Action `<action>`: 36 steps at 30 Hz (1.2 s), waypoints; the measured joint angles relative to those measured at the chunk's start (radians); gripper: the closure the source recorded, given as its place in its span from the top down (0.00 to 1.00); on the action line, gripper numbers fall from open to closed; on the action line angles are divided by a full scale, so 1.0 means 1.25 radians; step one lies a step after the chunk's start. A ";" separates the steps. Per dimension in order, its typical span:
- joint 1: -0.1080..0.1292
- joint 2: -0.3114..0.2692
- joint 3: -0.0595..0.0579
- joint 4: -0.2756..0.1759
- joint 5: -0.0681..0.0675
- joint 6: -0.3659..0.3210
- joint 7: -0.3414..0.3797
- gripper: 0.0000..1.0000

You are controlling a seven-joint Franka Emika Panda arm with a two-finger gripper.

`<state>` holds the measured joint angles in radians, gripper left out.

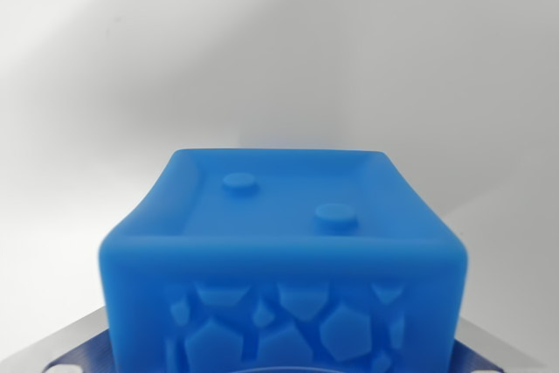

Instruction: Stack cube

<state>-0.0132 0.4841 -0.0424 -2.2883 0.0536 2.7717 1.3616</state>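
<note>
Plainly, the pale table (279, 41) fills the wrist view, and on it, or held just above it, sits the blue cube (284, 259), close under the camera. It looks like light, stiff moulded plastic; its flat sides offer the grip. Grey gripper (284, 364) parts flank it low, but whether they are clamping it I cannot tell.

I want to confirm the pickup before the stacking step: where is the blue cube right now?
The blue cube fills the lower centre of the wrist view, close to the camera, with metal hand parts at both lower corners and plain white surface behind.
</note>
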 joint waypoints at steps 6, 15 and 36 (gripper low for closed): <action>0.001 -0.023 -0.002 -0.006 -0.001 -0.018 0.001 0.00; 0.004 -0.064 -0.005 -0.014 -0.004 -0.050 0.003 0.00; 0.007 -0.179 -0.012 -0.025 -0.016 -0.151 0.011 0.00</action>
<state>-0.0042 0.2599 -0.0568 -2.3193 0.0330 2.5834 1.3750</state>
